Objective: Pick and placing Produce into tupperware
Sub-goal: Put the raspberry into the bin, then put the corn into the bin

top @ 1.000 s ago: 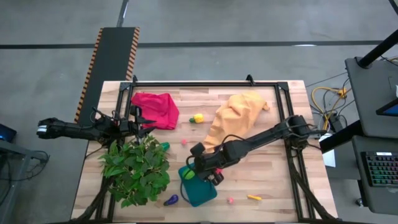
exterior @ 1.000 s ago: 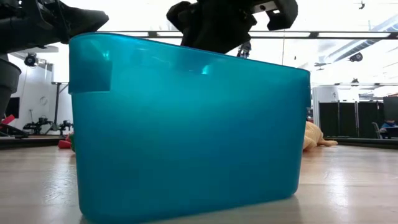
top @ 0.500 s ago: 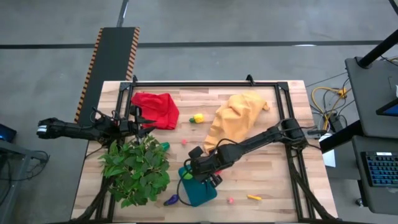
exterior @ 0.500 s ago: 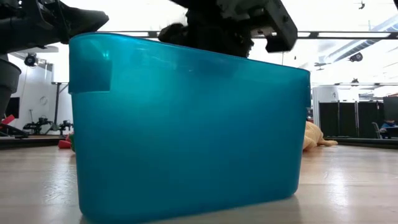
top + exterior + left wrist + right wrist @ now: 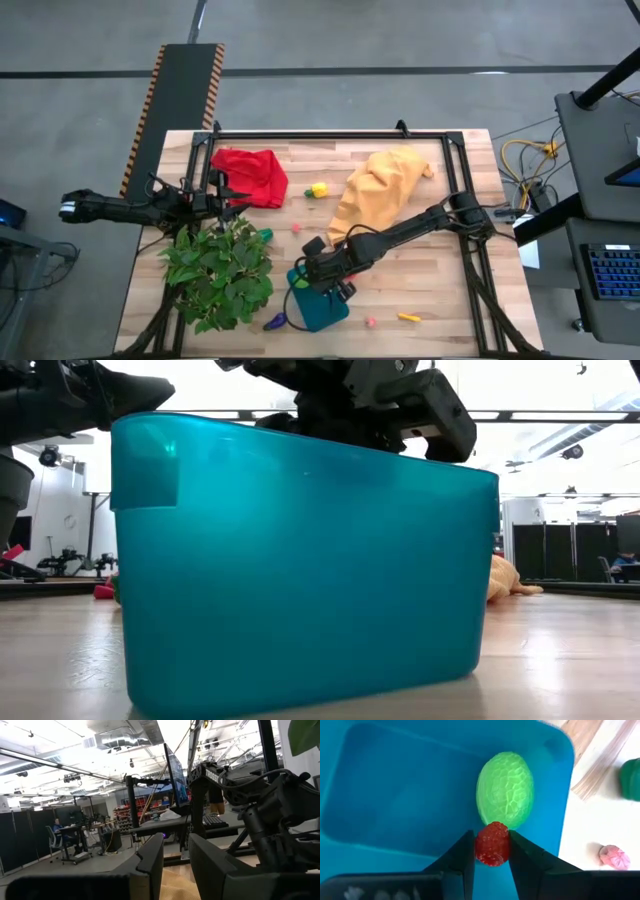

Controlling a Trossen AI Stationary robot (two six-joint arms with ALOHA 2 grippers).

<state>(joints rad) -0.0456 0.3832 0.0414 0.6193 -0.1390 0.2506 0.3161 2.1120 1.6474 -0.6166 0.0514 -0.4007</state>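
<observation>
Wooden table [image 5: 420, 290], big workshop room behind. My right gripper [image 5: 491, 851] hangs over teal tupperware [image 5: 322, 306], near table's front edge. Fingers pinch small red berry [image 5: 492, 843] tight. Green bumpy fruit [image 5: 505, 789] lies inside tupperware, right past berry; touching or not, hard to tell. Pink piece [image 5: 612, 856] sits on table outside tupperware. Purple piece [image 5: 275, 322] lies beside tupperware, by leafy plant [image 5: 220, 272]. Red cloth [image 5: 250, 173] and yellow cloth [image 5: 378, 190] lie farther back. My left gripper [image 5: 176, 862] waits at table's left edge, fingers narrow, holding nothing.
</observation>
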